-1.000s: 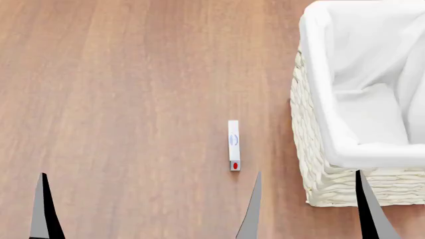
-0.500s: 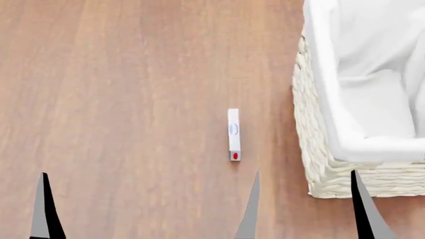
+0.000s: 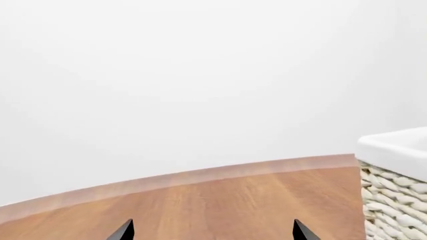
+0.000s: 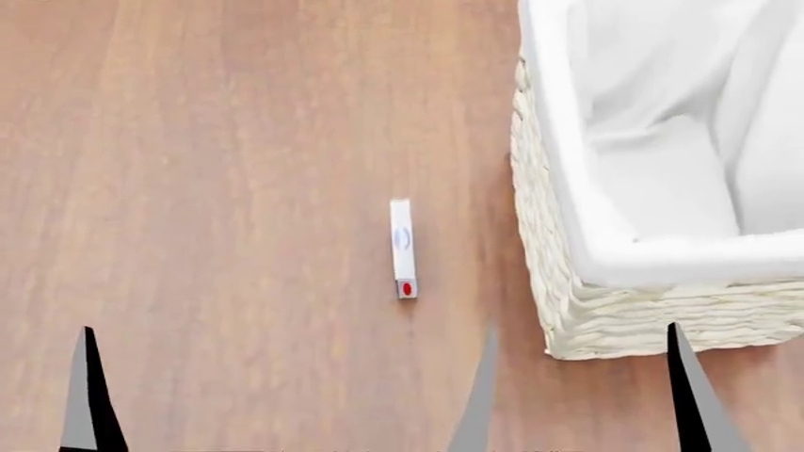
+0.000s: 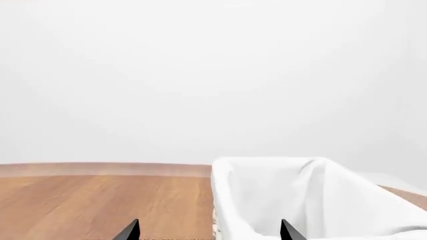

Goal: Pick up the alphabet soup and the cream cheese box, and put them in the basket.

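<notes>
Cream cheese box (image 4: 402,249) | thin white carton | blue oval | red spot

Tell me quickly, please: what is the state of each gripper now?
Left gripper: open, holding nothing.
Right gripper: open, holding nothing.

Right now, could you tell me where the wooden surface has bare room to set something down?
The broad wood floor beyond the thin white cream cheese carton, on the side away from the woven wicker basket, is bare. The strip between carton and basket is narrower. The basket's white cloth-lined inside also shows nothing in it.
</notes>
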### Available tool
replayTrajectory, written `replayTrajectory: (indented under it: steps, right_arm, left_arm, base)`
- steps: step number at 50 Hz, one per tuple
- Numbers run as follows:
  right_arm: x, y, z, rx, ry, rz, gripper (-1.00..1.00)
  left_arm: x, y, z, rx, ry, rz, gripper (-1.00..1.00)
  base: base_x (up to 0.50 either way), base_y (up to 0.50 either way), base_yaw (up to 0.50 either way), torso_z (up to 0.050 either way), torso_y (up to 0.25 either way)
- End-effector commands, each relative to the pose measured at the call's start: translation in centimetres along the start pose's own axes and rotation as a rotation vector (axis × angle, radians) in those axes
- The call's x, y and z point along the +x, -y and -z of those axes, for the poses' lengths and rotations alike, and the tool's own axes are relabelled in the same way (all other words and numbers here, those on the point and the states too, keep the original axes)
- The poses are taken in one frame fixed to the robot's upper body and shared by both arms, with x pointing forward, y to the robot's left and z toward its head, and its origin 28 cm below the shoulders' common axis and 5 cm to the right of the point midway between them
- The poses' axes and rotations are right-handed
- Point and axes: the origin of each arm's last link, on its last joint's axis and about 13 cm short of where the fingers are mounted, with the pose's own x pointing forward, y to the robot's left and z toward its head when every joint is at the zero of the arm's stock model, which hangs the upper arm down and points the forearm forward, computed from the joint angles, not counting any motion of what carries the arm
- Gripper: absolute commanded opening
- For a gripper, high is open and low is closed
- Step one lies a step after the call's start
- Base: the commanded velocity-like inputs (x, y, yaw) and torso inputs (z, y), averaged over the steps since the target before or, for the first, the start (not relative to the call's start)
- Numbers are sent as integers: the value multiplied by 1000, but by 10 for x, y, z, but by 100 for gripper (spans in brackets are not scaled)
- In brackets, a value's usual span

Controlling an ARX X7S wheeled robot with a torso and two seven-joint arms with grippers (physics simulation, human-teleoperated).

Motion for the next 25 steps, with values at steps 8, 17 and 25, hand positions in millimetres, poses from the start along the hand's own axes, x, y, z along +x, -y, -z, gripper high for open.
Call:
replayTrajectory:
  steps: [8,17,25]
  right_arm:
    - [0,1,1,-2,-8,9,100]
    - [1,0,1,-1,-9,5,100]
    - [2,1,2,2,-16,12,100]
  left_arm:
    - [3,0,0,1,6,8,100]
    - [2,0,1,-1,5,5,100]
    - [2,0,2,0,2,7,100]
  base:
    - [0,0,-188,0,0]
    - [0,0,-192,0,0]
    - [0,0,-196,0,0]
